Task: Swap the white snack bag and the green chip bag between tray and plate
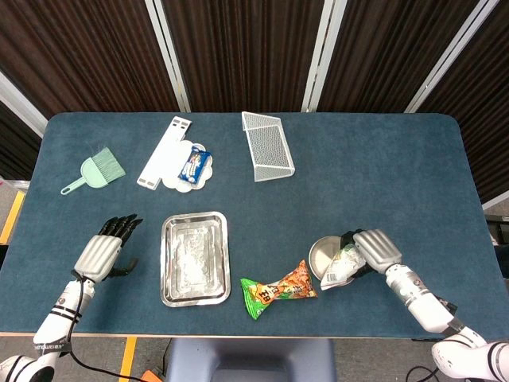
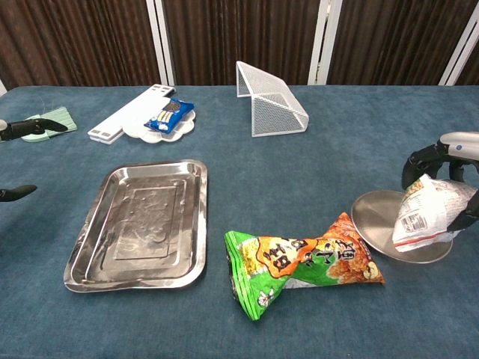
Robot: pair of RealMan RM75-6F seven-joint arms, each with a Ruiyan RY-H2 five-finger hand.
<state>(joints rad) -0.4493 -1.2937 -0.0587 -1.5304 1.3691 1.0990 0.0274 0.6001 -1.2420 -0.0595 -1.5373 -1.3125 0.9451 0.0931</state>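
My right hand (image 1: 372,251) (image 2: 449,161) grips the white snack bag (image 1: 340,265) (image 2: 428,213) from above, low over the round steel plate (image 1: 320,255) (image 2: 374,217); whether the bag touches the plate is unclear. The green chip bag (image 1: 276,290) (image 2: 296,263) lies flat on the table just left of the plate. The rectangular steel tray (image 1: 195,258) (image 2: 138,224) sits bare at centre left. My left hand (image 1: 106,249) hovers open to the left of the tray, its fingertips (image 2: 16,193) showing at the chest view's left edge.
A white wire rack (image 1: 267,145) (image 2: 271,99) stands at the back centre. A small dish with a blue snack packet (image 1: 192,165) (image 2: 168,116) and a white strip (image 1: 163,153) lie back left, beside a green hand brush (image 1: 97,170).
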